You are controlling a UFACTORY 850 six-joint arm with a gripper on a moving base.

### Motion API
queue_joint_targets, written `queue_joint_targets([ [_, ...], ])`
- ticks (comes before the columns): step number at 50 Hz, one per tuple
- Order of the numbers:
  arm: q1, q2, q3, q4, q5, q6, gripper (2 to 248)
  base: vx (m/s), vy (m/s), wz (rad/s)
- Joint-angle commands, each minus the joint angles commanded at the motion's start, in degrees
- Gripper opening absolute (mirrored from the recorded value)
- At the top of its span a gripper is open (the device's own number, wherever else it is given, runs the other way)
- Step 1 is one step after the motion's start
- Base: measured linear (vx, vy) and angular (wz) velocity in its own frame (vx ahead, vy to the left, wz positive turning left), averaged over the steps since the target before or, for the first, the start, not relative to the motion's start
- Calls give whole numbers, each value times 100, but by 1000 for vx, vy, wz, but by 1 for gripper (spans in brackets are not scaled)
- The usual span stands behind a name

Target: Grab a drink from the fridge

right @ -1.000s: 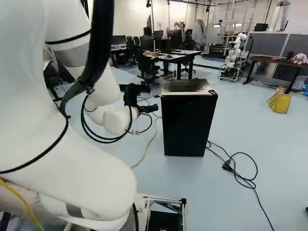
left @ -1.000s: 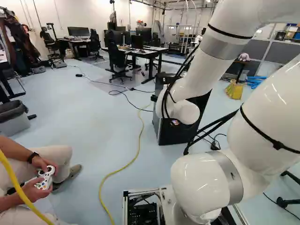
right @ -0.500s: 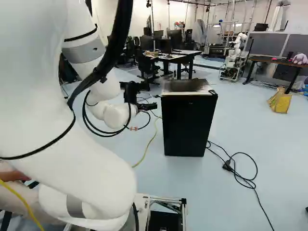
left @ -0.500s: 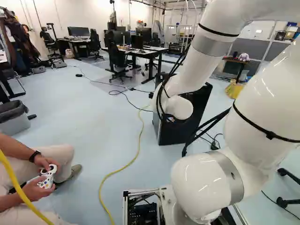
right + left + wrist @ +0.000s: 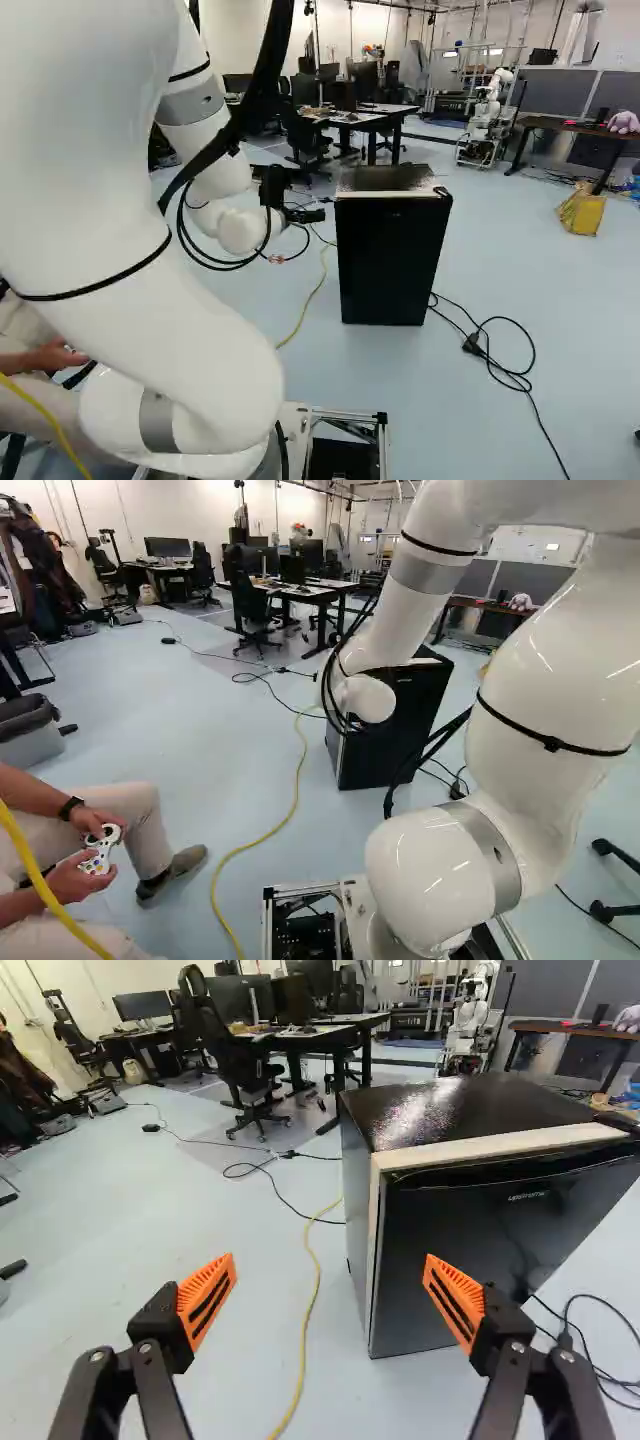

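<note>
The white arm (image 5: 540, 670) rises from its lowest joint (image 5: 440, 880), bends over at the top of the left base view, and its forearm (image 5: 420, 590) slopes down to the rounded wrist (image 5: 368, 698). Beyond the wrist, the black end effector (image 5: 306, 203) points forward. Its two fingers stand wide apart, orange pads (image 5: 207, 1300) facing each other, with nothing gripped between them.
</note>
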Motion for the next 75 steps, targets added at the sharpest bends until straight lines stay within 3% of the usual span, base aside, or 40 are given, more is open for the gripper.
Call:
queue_joint_targets([
  [45, -29, -1311, -1136, 840, 73, 0, 247, 0, 0, 0],
  [75, -41, -1947, -1434, 1414, 417, 0, 247, 0, 0, 0],
])
